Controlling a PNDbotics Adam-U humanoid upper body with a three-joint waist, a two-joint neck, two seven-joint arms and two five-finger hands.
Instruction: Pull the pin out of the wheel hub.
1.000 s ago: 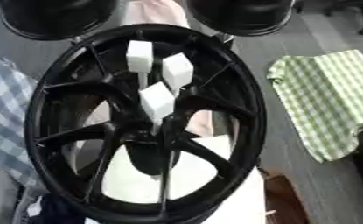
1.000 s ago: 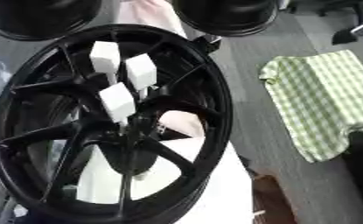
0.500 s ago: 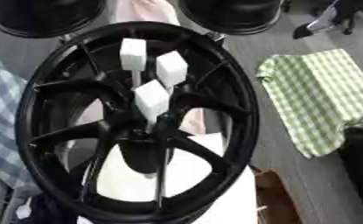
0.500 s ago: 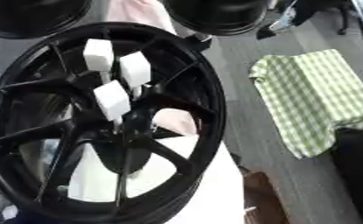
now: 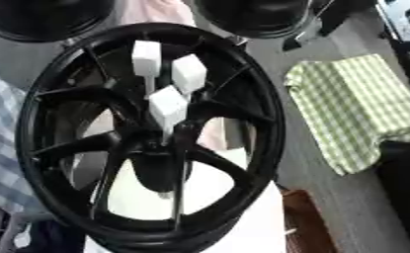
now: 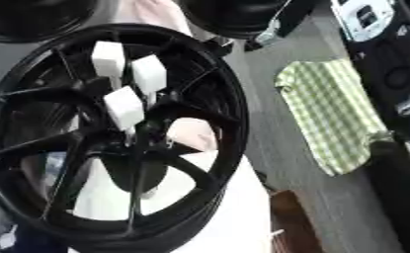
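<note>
The black wheel hub fills the view's centre-left — three white-headed pins stand clustered at about 12 o'clock of its middle. A green checked cloth lies at 3 o'clock. The right robot hand shows at the top right, but its state cannot be told.

Only the right arm shows; only the right hand is in view

Three pins stand in the middle of the hub, which fills the view's left and centre, with a cloth to its right and two more wheels behind it.
</note>
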